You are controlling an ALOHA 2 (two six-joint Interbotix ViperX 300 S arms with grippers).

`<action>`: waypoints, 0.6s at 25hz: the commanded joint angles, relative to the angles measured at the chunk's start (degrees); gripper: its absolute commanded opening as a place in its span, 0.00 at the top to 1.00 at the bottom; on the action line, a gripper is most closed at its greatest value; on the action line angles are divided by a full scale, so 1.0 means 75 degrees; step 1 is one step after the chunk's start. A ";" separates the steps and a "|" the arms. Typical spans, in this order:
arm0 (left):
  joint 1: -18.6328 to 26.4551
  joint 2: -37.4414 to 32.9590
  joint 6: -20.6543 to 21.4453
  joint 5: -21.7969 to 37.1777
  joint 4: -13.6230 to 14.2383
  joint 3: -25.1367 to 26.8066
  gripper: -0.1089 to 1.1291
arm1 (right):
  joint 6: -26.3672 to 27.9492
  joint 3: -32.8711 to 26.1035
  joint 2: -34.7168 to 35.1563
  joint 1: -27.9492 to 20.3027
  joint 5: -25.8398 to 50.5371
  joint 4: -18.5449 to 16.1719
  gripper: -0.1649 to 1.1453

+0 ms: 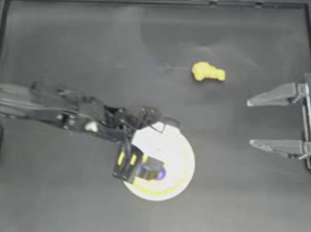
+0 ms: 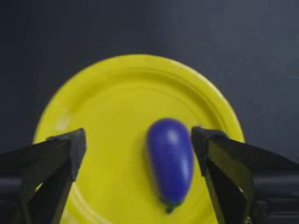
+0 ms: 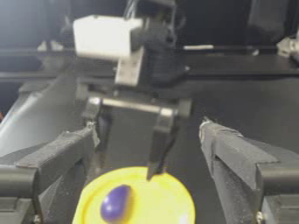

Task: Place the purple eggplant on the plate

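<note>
Eggplant lies on the plate, between my left gripper's spread jaws, released, neither jaw touching it. My right gripper waits at the right edge, also spread. Orange-yellow piece sits on the surface, well apart.

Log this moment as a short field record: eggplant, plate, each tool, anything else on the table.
purple eggplant: lying on the plate, between the open jaws, touching neither
plate: on the dark table, near its middle
left tool: open, over the plate
right tool: open, parked at the right edge
other: lumpy yellow piece off the plate, far side
task state: eggplant looks placed
</note>
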 commanded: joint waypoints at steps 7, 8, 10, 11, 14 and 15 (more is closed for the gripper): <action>0.0152 -0.2133 0.0035 -0.1008 0.0023 0.1066 0.11 | 0.0000 -0.0141 0.0047 0.0000 0.0000 0.0023 0.11; 0.0152 -0.2320 0.0035 -0.1195 0.0012 0.1219 0.11 | 0.0000 -0.0152 0.0047 -0.0012 0.0012 0.0023 0.11; 0.0152 -0.2684 0.0023 -0.1523 -0.0023 0.1523 0.11 | 0.0000 -0.0152 0.0047 -0.0012 0.0012 0.0023 0.11; 0.0152 -0.2848 0.0023 -0.1664 -0.0035 0.1664 0.11 | 0.0000 -0.0152 0.0047 0.0000 0.0012 0.0023 0.11; 0.0164 -0.3258 0.0023 -0.1992 -0.0105 0.2004 0.11 | 0.0000 -0.0152 0.0047 0.0000 0.0012 0.0023 0.11; 0.0164 -0.3375 0.0023 -0.2074 -0.0152 0.2098 0.11 | 0.0000 -0.0152 0.0047 0.0000 0.0012 0.0023 0.11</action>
